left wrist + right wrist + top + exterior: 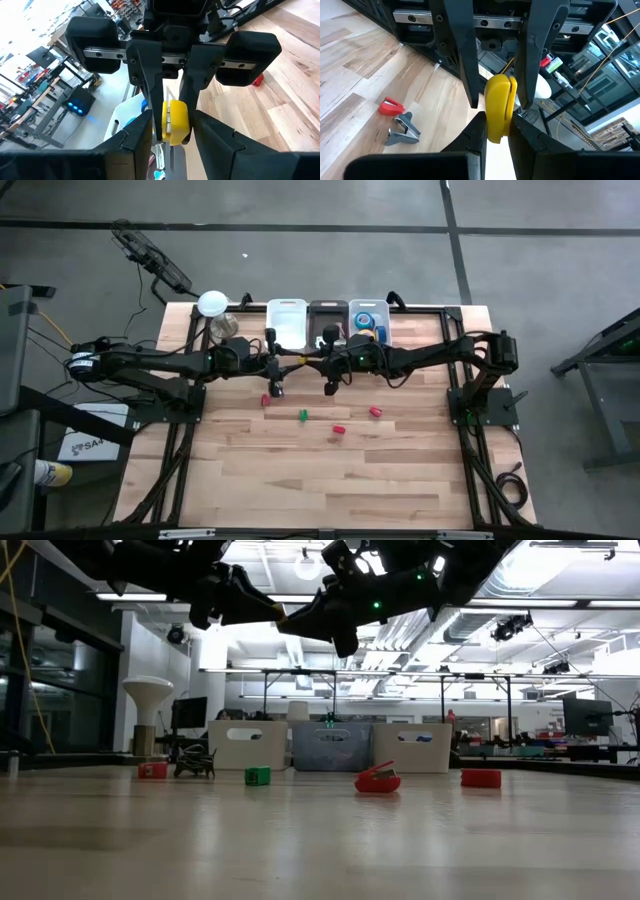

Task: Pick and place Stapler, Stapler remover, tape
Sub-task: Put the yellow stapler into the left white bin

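A small yellow stapler [500, 107], with a seam down its length, hangs in mid-air between my two grippers, which face each other above the table's far middle. My right gripper [497, 120] [312, 362] is shut on it. My left gripper [172, 117] [292, 362] is open, with a finger on either side of the same stapler [175, 122]. The grey stapler remover [402, 131] [195, 764] lies on the table below. A red stapler [377, 780] lies nearer. A blue tape roll [364, 318] sits in the right-hand bin. My right gripper pinches the yellow stapler by its two flat sides at one end [496, 131], between both fingers. The fingers come level from the table's right and lie along it. The stapler is lifted clear, high above the table, and its other end points at the left gripper.
Three bins stand in a row at the far edge: white [287, 320], dark [328, 315], clear [352, 308]. Red blocks [266, 399] [375, 412] and a green block [303, 415] lie mid-table. A white lamp-like thing [212, 303] and a metal cup [225, 327] stand far left.
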